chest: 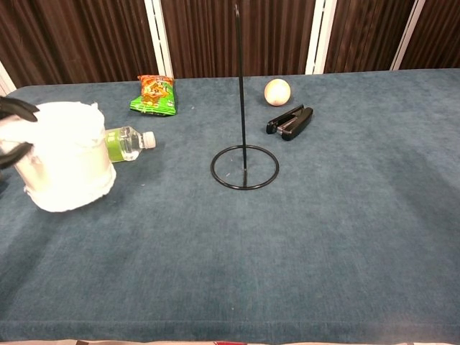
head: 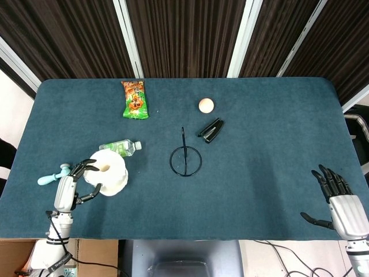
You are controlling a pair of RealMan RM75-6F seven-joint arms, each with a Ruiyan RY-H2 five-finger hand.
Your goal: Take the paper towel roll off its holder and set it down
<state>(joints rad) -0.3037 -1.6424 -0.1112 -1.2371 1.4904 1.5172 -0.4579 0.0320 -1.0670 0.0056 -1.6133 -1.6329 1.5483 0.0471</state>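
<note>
Roll status: paper towel roll (head: 107,173) is off the holder (head: 185,160) and is held upright above the counter (head: 265,127), front-left area, core hole facing up. Left robot hand (head: 74,186) wraps its left side, fingers (chest: 16,108) curled over the top edge and against the wall, so it grips the roll. Chest view shows the base of the roll still above the cloth.

Holder is bare: black ring base with a thin upright rod, centre of the counter, well apart from the roll.

Right robot hand (head: 341,202) sits at the front-right corner, fingers spread, holding nothing.

Other items:
- water bottle (chest: 128,141) lying on its side just behind the roll, cap pointing right
- snack packet (head: 135,99) at the back left
- ball (head: 206,105) at the back centre, stapler (head: 211,130) near it, in front and to the right
- light blue tool (head: 53,175) near the left edge, beside the left robot hand; cannot tell what it is
</note>
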